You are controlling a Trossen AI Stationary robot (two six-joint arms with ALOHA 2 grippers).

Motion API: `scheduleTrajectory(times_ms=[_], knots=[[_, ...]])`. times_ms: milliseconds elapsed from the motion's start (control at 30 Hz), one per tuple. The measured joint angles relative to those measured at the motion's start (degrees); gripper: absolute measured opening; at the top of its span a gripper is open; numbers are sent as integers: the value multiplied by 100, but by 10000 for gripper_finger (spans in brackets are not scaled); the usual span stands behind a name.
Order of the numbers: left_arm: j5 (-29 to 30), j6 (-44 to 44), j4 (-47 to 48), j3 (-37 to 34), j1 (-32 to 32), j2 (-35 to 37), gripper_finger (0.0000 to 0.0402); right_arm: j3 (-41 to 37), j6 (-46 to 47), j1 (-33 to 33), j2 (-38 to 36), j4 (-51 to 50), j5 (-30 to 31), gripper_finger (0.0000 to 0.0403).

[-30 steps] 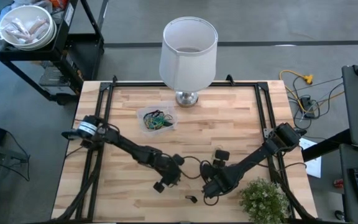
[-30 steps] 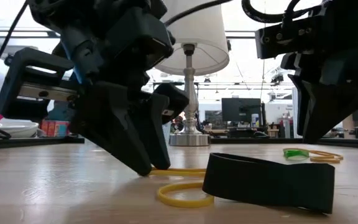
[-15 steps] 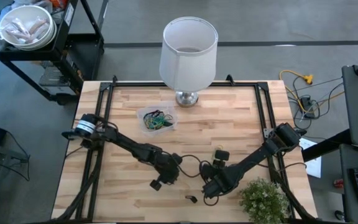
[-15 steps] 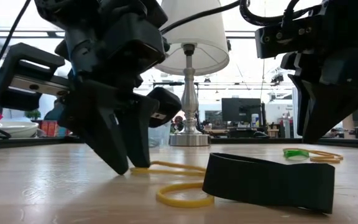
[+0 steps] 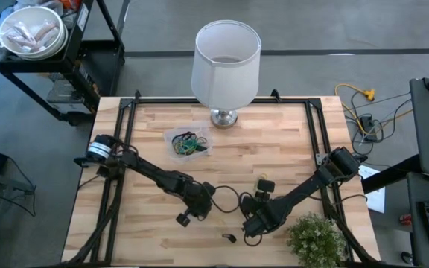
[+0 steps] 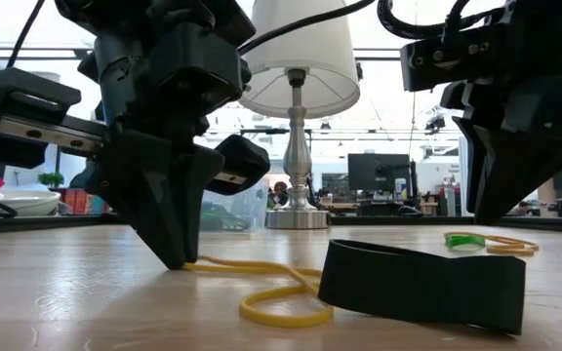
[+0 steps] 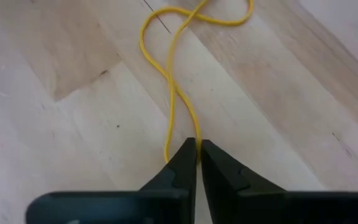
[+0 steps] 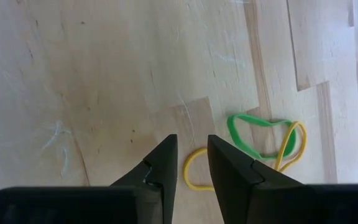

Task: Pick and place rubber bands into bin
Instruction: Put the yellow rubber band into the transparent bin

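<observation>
Pinch confirmed at the left tool (image 7: 197, 149): its two dark fingers are closed tight on one end of a thin yellow rubber band (image 7: 173, 68), which trails away across the counter (image 7: 55, 143) in a twisted figure-eight. In the low view the tips are seen down at the wood, with the band running from them toward a wide black band (image 6: 422, 283) lying on edge just beside it.

The right tool (image 8: 190, 163) is held low over the counter near its middle, jaws partly open and nothing gripped (a green band (image 8: 257, 134) and a yellow loop (image 8: 194, 177) are seen just ahead of the tips).

The bin (image 5: 188, 142) is seen well apart from both tools, farther back near the lamp base (image 5: 223, 117), with a small tangle of bands already inside.

Risks, as judged from here:
- Only a thin strand is caught at the very tips; it could be lost on the lift.
- The trailing loop could be snagged under the black band, so that it is stretched, then snapped free.
- A dangling band could be dropped short of the bin's rim.
</observation>
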State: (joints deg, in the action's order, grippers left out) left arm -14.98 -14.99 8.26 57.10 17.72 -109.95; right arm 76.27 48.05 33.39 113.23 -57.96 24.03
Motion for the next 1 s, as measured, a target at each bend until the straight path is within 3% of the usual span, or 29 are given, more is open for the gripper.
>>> scheduleTrajectory(times_ms=[167, 467, 733, 1000], knots=[[61, -35, 52, -11, -4, 1, 1, 0, 0, 0, 0, 1, -1, 78], [978, -64, 291, -40, 110, 491, 0, 0, 0, 2, 0, -1, 0, 79], [3334, -251, 452, -355, 710, 1193, 0, 0, -2, 2, 0, 1, 0, 72], [4774, -182, 338, -735, 1174, 2075, 0, 0, -3, 2, 0, 34, 5, 71]])
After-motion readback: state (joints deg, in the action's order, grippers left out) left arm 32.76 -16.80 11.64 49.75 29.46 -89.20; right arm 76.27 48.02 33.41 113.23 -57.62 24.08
